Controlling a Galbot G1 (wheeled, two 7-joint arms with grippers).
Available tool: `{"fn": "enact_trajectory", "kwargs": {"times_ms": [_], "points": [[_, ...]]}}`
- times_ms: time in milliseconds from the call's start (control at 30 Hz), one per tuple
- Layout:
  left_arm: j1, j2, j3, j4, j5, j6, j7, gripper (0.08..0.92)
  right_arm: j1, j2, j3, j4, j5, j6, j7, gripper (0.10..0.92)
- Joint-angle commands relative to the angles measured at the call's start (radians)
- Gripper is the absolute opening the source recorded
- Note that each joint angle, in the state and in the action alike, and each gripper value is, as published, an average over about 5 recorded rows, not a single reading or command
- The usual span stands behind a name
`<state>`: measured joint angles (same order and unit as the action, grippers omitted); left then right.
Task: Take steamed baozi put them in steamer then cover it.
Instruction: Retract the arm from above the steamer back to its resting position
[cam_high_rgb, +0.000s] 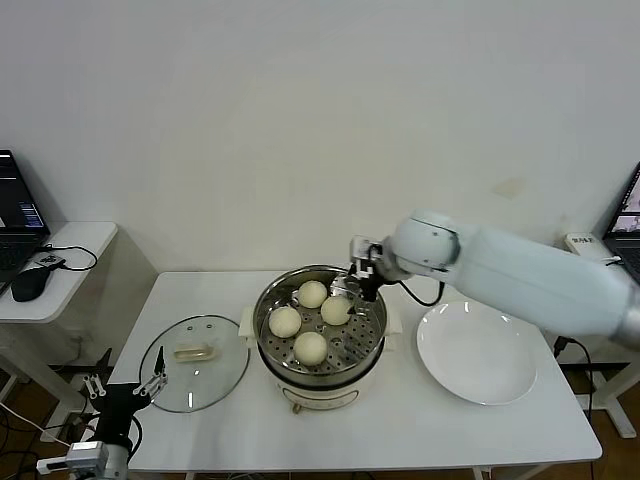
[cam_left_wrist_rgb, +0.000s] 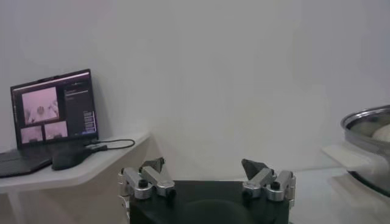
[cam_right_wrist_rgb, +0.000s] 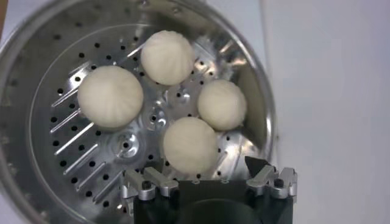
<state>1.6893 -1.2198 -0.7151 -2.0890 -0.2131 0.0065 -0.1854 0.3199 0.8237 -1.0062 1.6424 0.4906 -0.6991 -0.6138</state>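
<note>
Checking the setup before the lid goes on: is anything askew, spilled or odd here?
Nothing stands out. All four baozi sit inside the steamer on its tray, the cover lies flat on the table to its left, and the white plate is bare. The right end effector hangs open over the pot; the left end effector waits open, raised by the table's edge.

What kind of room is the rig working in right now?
Probably a lab or office test bay, not a kitchen. The steamer sits on a plain white table against a bare white wall, and a side desk holds an open laptop and a mouse.
</note>
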Motion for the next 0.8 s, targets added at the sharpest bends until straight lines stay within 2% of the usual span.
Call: {"fn": "enact_trajectory", "kwargs": {"times_ms": [33, 200, 367, 600, 800], "points": [[0.001, 0.003, 0.004, 0.006, 0.004, 0.002, -0.002, 0.823, -0.592, -0.37, 0.521, 0.293, 0.113, 0.215, 0.446, 0.823], [-0.001, 0.004, 0.013, 0.017, 0.013, 0.001, -0.008, 0.823, -1.14, -0.361, 1.015, 0.336, -0.004, 0.43, 0.522, 0.823], [-0.007, 0.002, 0.032, 0.034, 0.073, 0.001, -0.02, 0.823, -1.532, -0.163, 1.399, 0.339, -0.162, 0.607, 0.507, 0.823], [-0.036, 0.007, 0.044, 0.106, 0.297, -0.053, -0.039, 0.823, -1.789, 0.191, 1.722, 0.318, -0.289, 0.821, 0.409, 0.823], [-0.08, 0.029, 0.029, 0.207, 0.617, -0.157, -0.057, 0.823, -1.866, 0.417, 1.843, 0.302, -0.283, 0.874, 0.385, 0.823]]}}
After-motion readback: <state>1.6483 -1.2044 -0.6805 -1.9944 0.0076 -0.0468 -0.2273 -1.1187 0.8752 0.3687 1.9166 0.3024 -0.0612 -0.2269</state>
